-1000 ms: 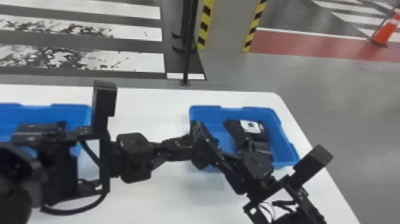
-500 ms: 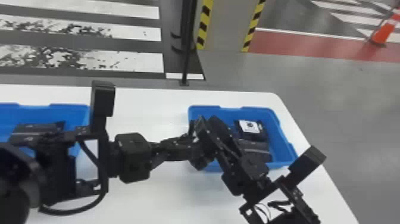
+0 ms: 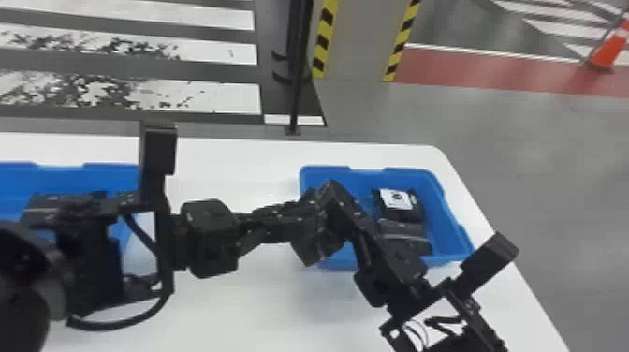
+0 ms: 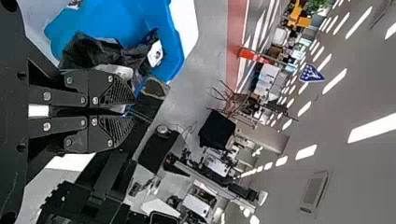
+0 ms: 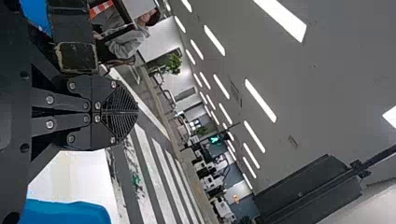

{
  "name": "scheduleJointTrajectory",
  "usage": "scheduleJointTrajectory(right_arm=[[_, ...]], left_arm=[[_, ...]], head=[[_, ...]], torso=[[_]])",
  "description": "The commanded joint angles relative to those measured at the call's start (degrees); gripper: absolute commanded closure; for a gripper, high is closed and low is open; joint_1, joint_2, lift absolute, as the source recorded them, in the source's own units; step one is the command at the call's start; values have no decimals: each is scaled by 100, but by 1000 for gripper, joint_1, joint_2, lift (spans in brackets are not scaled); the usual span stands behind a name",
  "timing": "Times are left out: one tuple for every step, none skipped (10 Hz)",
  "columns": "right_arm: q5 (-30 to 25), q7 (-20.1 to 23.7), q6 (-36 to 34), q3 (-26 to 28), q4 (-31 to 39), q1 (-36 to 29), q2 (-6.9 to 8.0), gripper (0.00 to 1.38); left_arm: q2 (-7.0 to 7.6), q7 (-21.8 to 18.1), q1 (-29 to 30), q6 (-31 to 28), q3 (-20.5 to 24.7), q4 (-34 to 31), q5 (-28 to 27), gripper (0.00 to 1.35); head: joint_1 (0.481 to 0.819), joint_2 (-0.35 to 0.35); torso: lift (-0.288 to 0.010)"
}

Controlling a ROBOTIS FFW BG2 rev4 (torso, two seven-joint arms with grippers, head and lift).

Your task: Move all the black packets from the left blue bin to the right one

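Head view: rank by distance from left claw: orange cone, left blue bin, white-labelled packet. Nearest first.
From the left claw:
1. White-labelled packet, inside right blue bin
2. Left blue bin, far left
3. Orange cone, far right, beyond both bins

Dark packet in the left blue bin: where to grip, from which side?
I'd come from above and pinch the packet across its narrower way, one finger beyond its far long edge. It lies low and longer side to side, with blue between that edge and the bin's far wall. The left arm hides the near edge, so clearance there can't be told.
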State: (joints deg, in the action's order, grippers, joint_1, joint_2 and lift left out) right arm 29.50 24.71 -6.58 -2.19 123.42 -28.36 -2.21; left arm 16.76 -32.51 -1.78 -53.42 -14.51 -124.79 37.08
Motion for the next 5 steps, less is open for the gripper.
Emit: scheduleJointTrajectory(right_arm=[[55,16,82,36,-73,109,1,1289],[55,16,124,48,-242,277,-17,1289],[67,16,195,128,-410,460,-25,1289],[55,16,223,231,-537,629,-43,1289],[32,16,223,311,-678,798,-61,1289]], left_arm=[[-15,7,51,69,22,13,17,1058],[-15,34,93,83,57,13,51,1053],[-32,87,177,195,80,13,211,774],[-50,113,234,238,125,13,257,348],[-50,113,304,266,171,13,280,105]], head=[[695,-206],[695,-210],[695,-210],[695,-215],[695,-220]], torso=[[-185],[-185],[-185],[-185],[-185]])
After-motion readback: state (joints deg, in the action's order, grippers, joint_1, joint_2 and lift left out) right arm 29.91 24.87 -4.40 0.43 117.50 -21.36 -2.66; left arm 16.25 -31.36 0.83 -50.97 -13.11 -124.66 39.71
